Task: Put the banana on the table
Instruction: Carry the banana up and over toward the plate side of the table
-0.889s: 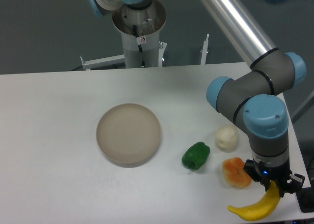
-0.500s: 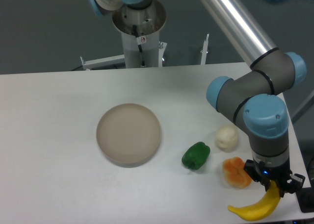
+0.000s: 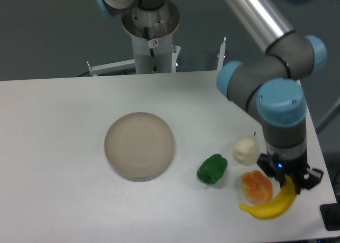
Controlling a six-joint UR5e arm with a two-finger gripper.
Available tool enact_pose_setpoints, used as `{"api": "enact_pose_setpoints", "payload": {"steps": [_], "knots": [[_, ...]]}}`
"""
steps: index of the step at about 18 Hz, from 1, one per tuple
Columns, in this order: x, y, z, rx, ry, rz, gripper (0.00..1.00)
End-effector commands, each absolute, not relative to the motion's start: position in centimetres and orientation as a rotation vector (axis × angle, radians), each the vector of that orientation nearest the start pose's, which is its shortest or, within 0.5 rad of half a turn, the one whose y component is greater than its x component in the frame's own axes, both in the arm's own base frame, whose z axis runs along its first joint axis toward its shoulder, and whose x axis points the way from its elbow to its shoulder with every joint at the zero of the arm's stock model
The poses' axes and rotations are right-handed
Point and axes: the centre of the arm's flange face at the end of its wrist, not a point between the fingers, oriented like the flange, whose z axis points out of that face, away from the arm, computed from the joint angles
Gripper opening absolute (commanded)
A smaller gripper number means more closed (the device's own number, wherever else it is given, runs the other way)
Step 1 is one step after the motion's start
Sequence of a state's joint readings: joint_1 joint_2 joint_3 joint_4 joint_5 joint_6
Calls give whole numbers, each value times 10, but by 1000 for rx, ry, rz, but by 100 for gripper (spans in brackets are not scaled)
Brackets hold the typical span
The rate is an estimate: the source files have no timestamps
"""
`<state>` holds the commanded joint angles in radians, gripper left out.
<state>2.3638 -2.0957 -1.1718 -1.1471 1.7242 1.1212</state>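
Note:
The bright yellow curved banana (image 3: 268, 206) hangs at the front right of the white table (image 3: 64, 163), its upper end between my gripper's fingers. My gripper (image 3: 291, 182) is shut on that upper end and holds the banana well above the tabletop, its lower tip pointing left. The banana sits just in front of the lumpy orange fruit (image 3: 256, 185).
A round beige plate (image 3: 139, 144) lies at the table's middle. A green pepper (image 3: 212, 168) and a white lumpy item (image 3: 245, 149) lie left of my gripper. The table's right edge (image 3: 324, 163) and front edge are close to the banana. The robot base (image 3: 151, 35) stands behind.
My gripper has moved up and slightly left with the banana in it, away from the table's front right corner. The other objects have not moved.

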Motion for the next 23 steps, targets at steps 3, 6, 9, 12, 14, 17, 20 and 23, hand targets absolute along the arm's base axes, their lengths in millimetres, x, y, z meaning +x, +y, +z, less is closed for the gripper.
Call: {"api": "enact_pose_setpoints", "payload": {"steps": [3, 6, 9, 12, 14, 17, 20, 23], "knots": [[-426, 555, 419, -3060, 514, 445, 26], [-415, 523, 404, -3089, 584, 382, 26], [-402, 493, 393, -3075, 617, 282, 26], [-389, 465, 393, -3067, 645, 254, 26], [-382, 445, 382, -3076, 698, 219, 26], [-368, 426, 365, -3080, 766, 171, 26], [-351, 412, 343, -3087, 787, 130, 26], [-336, 406, 321, -3040, 766, 109, 26]]}}
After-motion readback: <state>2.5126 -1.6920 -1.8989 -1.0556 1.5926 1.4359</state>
